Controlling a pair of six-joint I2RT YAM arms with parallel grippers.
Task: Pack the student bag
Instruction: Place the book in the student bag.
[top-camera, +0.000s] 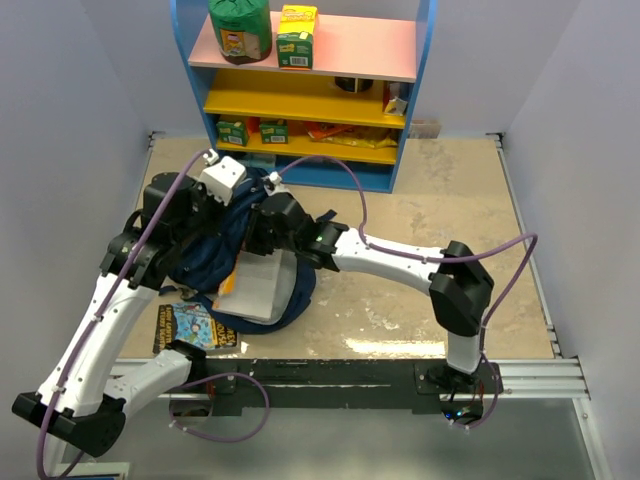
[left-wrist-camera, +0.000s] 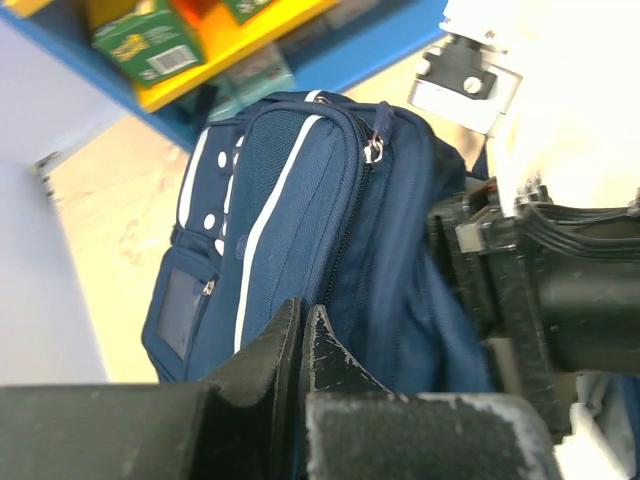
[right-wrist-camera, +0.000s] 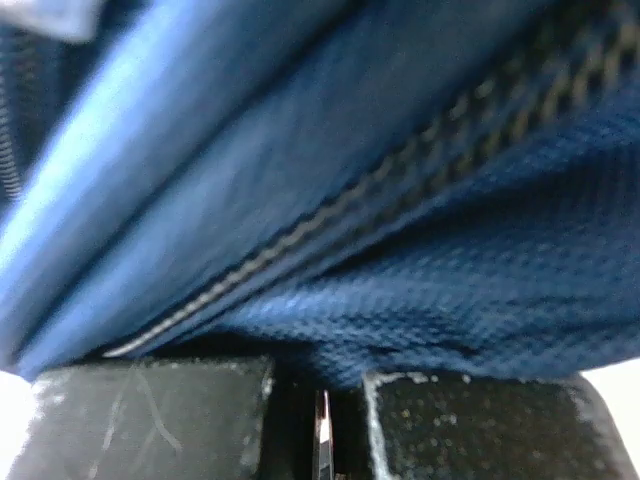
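Observation:
The student bag (top-camera: 300, 292) is navy with white stripes and lies at the table's middle left under both wrists. A grey-white book (top-camera: 262, 285) sticks out of its opening. In the left wrist view the bag (left-wrist-camera: 300, 200) stands upright, and my left gripper (left-wrist-camera: 303, 312) is shut with a sliver of blue fabric between the pads. My left gripper (top-camera: 232, 212) sits at the bag's upper edge. My right gripper (top-camera: 264, 218) is beside it. In the right wrist view the right gripper (right-wrist-camera: 320, 400) is shut, just under the bag's zipper (right-wrist-camera: 330, 225).
A colourful book (top-camera: 190, 326) lies flat on the table by the left arm's base. A blue-framed shelf (top-camera: 310, 90) with pink and yellow boards and green boxes stands at the back. Walls close in both sides of the table.

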